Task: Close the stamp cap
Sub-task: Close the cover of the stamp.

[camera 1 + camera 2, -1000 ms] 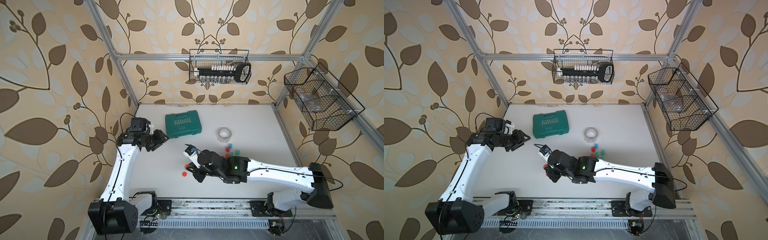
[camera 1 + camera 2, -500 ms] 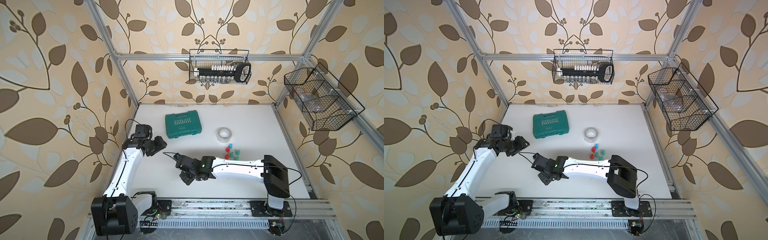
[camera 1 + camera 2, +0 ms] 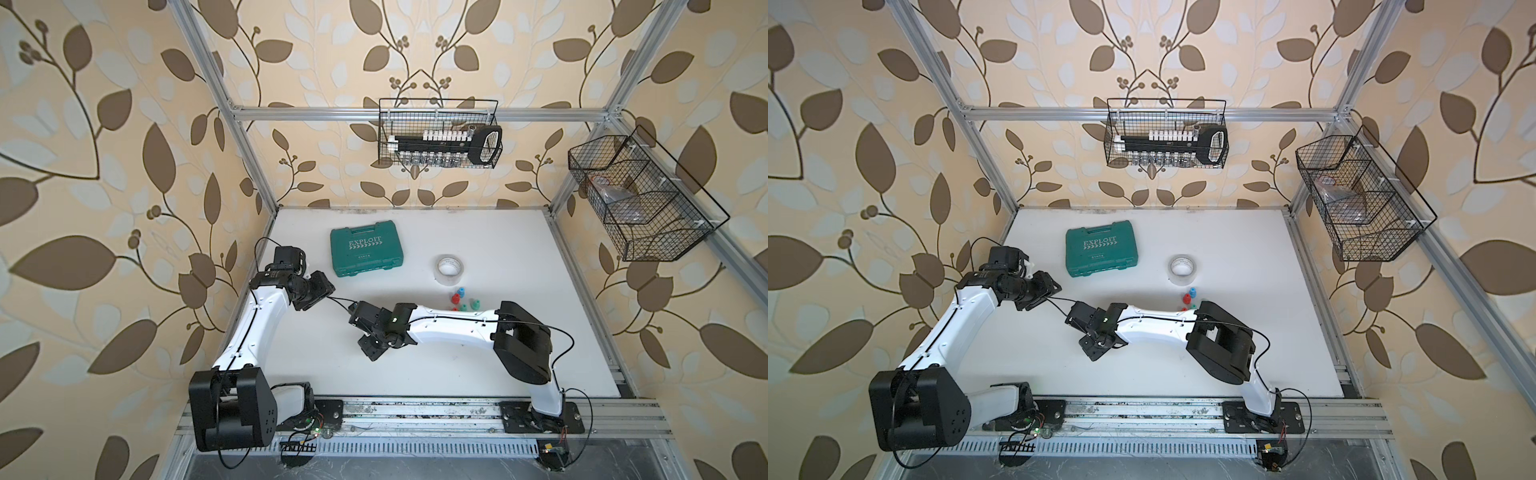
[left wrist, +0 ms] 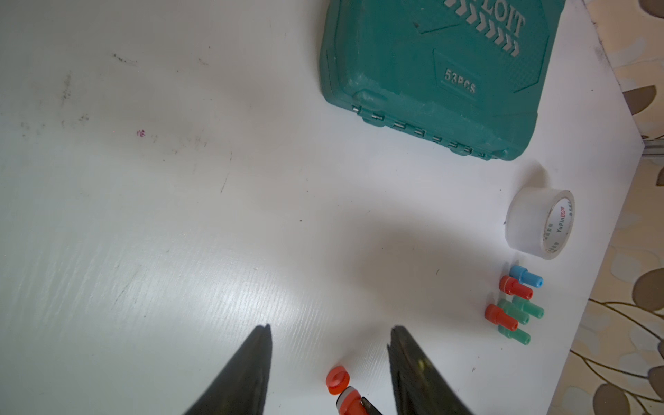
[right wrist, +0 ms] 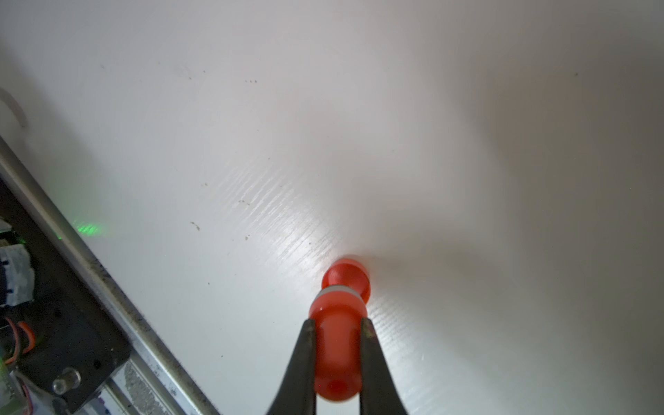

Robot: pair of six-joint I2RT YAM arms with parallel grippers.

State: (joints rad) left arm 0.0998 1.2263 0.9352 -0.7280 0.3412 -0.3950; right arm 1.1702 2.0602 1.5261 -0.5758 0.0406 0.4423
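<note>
My right gripper (image 5: 337, 323) is shut on a red stamp (image 5: 337, 341), holding it by the barrel low over the white table. The stamp's white-ringed end points at a loose red cap (image 5: 347, 275) lying on the table just beyond it. In the left wrist view the cap (image 4: 337, 380) shows its round opening, with the stamp (image 4: 347, 402) end right beside it. My left gripper (image 4: 330, 327) is open and holds nothing, its fingers standing either side of cap and stamp. In a top view the right gripper (image 3: 369, 352) covers both, and the left gripper (image 3: 318, 297) hangs close by, behind it and a little to its left.
A green tool case (image 3: 368, 253) lies at the back. A tape roll (image 3: 449, 269) lies right of it. Several small capped stamps (image 4: 513, 309) in red, green and blue lie near it. The metal rail (image 5: 118, 309) runs along the table's front edge.
The right arm has folded and carried the stamp left and down until the gripper covers the red cap. The left gripper has moved lower.
</note>
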